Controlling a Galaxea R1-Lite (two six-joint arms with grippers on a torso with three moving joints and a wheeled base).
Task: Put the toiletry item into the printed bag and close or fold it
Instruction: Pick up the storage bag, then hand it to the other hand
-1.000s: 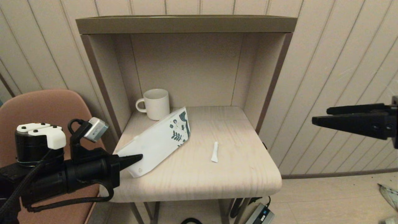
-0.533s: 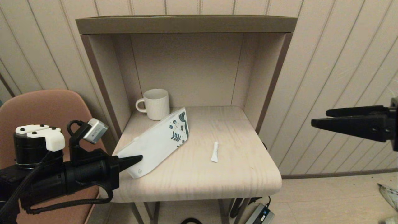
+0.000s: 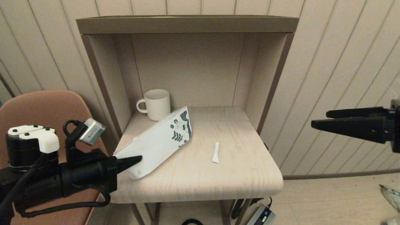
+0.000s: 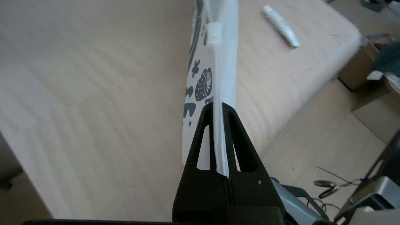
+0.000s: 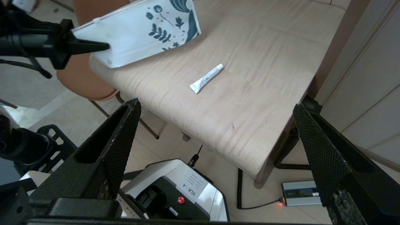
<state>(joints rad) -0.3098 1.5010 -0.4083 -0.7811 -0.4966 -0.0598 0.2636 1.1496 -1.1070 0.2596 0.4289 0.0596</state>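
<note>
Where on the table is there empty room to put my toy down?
Bare wood lies between the tube and the table's right edge, and along the front edge. The back left is crowded: the mug and the printed bag, pinched by the left gripper.

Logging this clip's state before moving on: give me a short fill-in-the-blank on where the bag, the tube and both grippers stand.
1. The left gripper has its jaws shut on the edge of the ____.
2. The toiletry item lies on the table, ____ the printed bag.
3. The right gripper, off the table's right edge, has its jaws ____.
4. Behind the bag stands a white ____.

Missing words: printed bag; outside; open; mug
</note>
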